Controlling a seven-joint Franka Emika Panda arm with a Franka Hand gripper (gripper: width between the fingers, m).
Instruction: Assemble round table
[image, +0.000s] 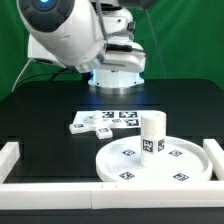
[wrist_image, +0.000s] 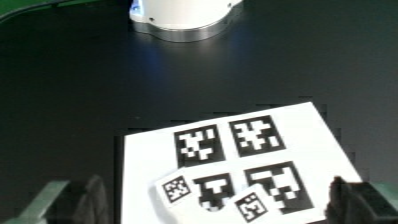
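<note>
- White plastic is being shown as the material of the round disc (image: 150, 170), which is lying flat on the black table (image: 40, 110), well apart from the gripper (wrist_image: 205, 198) and off to one side of it, not beneath it.
- The short cylindrical leg (image: 152, 135) is being carried upright at the middle of the disc, with a square tag being turned toward the exterior camera. More square tags are being displayed on the disc's flat face around the leg.
- A small white tagged part (wrist_image: 175, 188) is lying just below the gripper, inside the span of the fingers and about midway between them. It is lying over the near part of the marker board (wrist_image: 228, 140).
- The gripper is being held wide open above the table. Its two fingers (wrist_image: 71, 200) are being kept far apart, and nothing is being gripped between them.
- The marker board is lying flat ahead of the gripper, between it and the robot's white base (wrist_image: 187, 18). Its four printed tags are being faced upward.
- White border rails (image: 12, 158) are lying along the table's edges, farther from the gripper than anything else named.
</note>
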